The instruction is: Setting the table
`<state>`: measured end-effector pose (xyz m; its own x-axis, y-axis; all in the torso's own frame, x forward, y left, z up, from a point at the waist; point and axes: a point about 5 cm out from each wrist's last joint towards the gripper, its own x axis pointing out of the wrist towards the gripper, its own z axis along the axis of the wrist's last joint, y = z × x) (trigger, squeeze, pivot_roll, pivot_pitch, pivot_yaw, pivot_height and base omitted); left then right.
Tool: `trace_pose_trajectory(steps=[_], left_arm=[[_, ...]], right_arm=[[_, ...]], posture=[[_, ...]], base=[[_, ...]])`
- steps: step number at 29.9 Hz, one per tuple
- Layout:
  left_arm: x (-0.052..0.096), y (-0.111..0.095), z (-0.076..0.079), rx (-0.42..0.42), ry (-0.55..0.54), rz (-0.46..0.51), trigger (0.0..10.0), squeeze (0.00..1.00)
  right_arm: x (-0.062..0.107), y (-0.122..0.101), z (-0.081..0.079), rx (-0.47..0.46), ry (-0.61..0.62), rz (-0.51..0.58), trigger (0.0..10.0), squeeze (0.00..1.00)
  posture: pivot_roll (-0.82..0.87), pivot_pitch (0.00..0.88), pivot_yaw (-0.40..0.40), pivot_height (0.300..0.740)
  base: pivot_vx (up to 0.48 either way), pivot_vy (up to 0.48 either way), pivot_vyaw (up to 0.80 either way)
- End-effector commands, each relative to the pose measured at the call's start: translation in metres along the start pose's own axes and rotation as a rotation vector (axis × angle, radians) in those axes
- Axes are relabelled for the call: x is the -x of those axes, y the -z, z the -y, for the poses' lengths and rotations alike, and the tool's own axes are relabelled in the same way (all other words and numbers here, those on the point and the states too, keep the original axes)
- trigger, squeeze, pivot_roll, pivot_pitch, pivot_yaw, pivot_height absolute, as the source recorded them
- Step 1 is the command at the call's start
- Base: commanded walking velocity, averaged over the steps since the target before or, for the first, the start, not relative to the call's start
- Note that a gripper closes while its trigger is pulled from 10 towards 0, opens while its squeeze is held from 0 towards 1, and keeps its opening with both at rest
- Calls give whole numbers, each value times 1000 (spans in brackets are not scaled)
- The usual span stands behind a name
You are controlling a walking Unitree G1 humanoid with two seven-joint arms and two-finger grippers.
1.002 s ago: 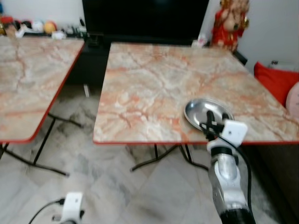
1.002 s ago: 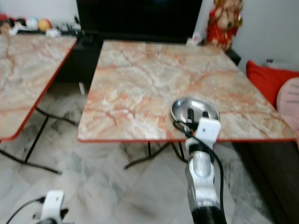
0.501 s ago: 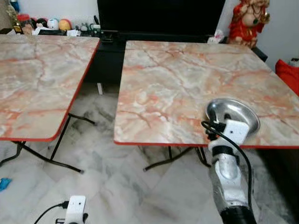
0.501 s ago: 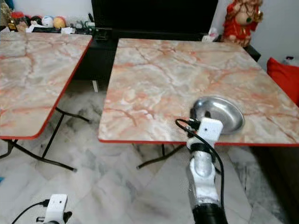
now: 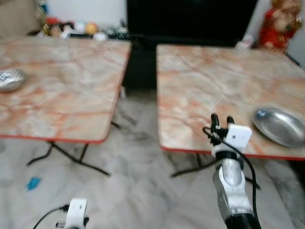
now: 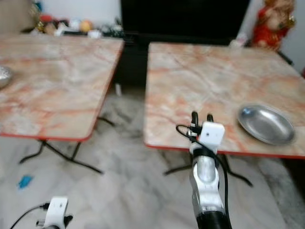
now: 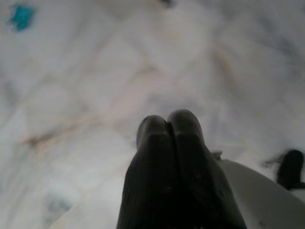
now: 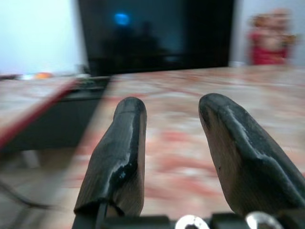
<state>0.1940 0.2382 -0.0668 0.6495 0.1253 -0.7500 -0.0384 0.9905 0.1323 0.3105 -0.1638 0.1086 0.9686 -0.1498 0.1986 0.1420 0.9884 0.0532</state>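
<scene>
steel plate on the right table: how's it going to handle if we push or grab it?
The steel plate looks like thin polished metal, so probably rigid and light. On the glossy marble-pattern table it would likely slide easily when pushed. Its low, shallow rim suggests it won't tip, but offers the fingers little to pinch.

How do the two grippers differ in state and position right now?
The right gripper is raised at the near edge of the right marble table, fingers open and holding nothing. The left gripper hangs low over the floor, fingers pressed shut. Both are empty, with black fingers.
</scene>
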Motion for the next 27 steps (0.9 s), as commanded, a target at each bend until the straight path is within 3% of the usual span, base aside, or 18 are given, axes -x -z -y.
trace_pose_trajectory(steps=[1,27], left_arm=[[3,11,-5,-7,-11,-37,10000,0],[2,9,0,-8,-2,-36,10000,0]], right_arm=[[-1,-2,-11,-19,-42,11,10000,0],[-3,-1,-11,-29,-51,3,10000,0]], posture=[[109,0,-44,740],[110,0,-49,740]], base=[[0,480,0],[0,480,0]])
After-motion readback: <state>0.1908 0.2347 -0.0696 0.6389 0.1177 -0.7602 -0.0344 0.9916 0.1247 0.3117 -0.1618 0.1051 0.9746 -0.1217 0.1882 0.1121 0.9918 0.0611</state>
